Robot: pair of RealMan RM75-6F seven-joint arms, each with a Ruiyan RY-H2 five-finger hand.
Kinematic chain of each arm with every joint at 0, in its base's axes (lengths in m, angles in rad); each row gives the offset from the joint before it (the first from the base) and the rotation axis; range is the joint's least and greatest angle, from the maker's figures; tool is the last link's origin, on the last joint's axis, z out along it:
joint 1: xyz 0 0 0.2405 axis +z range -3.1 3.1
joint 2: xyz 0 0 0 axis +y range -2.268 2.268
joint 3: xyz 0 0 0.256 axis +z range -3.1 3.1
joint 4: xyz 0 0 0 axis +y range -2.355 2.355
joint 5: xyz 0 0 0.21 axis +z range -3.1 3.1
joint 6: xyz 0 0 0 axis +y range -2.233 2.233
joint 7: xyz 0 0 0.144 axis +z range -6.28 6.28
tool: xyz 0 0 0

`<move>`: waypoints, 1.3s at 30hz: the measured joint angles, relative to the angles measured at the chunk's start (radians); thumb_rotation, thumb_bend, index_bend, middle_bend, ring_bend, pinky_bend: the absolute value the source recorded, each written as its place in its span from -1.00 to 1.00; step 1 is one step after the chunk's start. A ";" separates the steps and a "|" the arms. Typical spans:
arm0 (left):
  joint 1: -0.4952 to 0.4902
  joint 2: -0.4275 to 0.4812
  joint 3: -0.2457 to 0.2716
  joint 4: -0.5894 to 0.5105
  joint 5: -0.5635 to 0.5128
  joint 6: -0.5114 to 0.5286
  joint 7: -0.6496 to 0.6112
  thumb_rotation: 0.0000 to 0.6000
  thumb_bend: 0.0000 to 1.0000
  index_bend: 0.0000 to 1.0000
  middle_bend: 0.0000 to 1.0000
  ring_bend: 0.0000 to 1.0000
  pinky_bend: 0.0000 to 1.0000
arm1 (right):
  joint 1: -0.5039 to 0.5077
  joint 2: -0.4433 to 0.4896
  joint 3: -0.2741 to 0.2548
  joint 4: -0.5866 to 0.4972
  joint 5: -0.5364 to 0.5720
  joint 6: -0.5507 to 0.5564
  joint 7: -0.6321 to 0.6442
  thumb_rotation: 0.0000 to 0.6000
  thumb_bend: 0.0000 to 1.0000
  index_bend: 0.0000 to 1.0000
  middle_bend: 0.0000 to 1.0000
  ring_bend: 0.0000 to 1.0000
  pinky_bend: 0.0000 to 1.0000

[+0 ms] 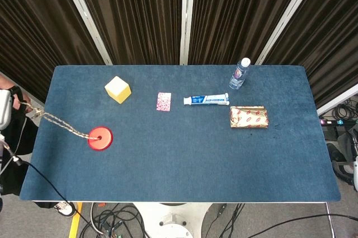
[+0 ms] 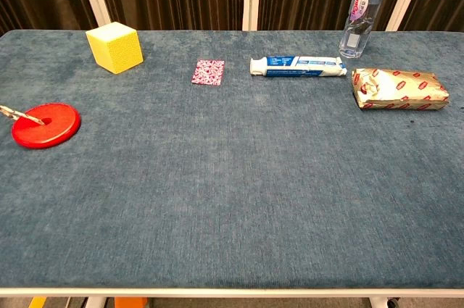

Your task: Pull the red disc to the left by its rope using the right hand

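The red disc [image 1: 100, 138] lies flat near the table's left edge, also at the far left in the chest view [image 2: 46, 125]. Its braided rope [image 1: 59, 121] runs taut up and left from the disc's centre, past the table edge. Only a white sliver and the black fingers of my left hand [image 1: 3, 109] show at the frame's left border, where the rope's end meets it and it holds the rope. The rest is cut off. In the chest view a short piece of rope [image 2: 18, 114] shows and no hand. My right hand is in neither view.
A yellow cube [image 1: 117, 89] stands at the back left, then a small patterned card [image 1: 163, 101], a toothpaste tube [image 1: 206, 99], a water bottle [image 1: 239, 74] and a gold-wrapped packet [image 1: 249, 117]. A person in black stands off the left edge.
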 measured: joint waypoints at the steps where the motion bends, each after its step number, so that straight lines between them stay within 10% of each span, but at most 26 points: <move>1: -0.003 -0.003 -0.001 -0.008 0.011 0.001 -0.002 1.00 -0.24 0.61 0.90 0.48 0.52 | 0.000 0.000 0.001 0.001 0.003 -0.001 0.002 1.00 -0.48 -1.00 -1.00 -1.00 -1.00; 13: -0.107 -0.186 0.028 -0.042 0.247 -0.052 -0.028 1.00 -0.28 0.58 0.87 0.46 0.51 | 0.001 -0.012 0.000 0.030 0.011 -0.014 0.028 1.00 -0.47 -1.00 -1.00 -1.00 -1.00; 15: -0.122 -0.223 0.038 -0.004 0.259 -0.073 -0.033 1.00 -0.37 0.39 0.62 0.24 0.42 | 0.001 -0.014 -0.001 0.036 0.013 -0.017 0.034 1.00 -0.47 -1.00 -1.00 -1.00 -1.00; 19: -0.143 -0.230 0.064 0.035 0.236 -0.180 -0.010 1.00 -0.81 -0.79 -0.58 -0.77 -0.26 | 0.000 -0.020 -0.002 0.054 0.017 -0.022 0.048 1.00 -0.47 -1.00 -1.00 -1.00 -1.00; 23: -0.162 -0.181 0.085 -0.010 0.149 -0.333 0.038 1.00 -0.95 -0.91 -0.93 -0.98 -0.48 | 0.002 -0.027 -0.003 0.065 0.018 -0.030 0.053 1.00 -0.47 -1.00 -1.00 -1.00 -1.00; 30: -0.165 -0.048 0.119 -0.128 0.066 -0.407 0.130 1.00 -1.00 -0.92 -1.00 -1.00 -0.53 | 0.006 -0.033 -0.004 0.067 0.011 -0.027 0.052 1.00 -0.47 -1.00 -1.00 -1.00 -1.00; 39: -0.006 0.002 0.146 -0.208 0.135 -0.101 0.102 1.00 -1.00 -0.92 -1.00 -1.00 -0.57 | -0.001 -0.024 -0.004 0.056 0.003 -0.008 0.054 1.00 -0.47 -1.00 -1.00 -1.00 -1.00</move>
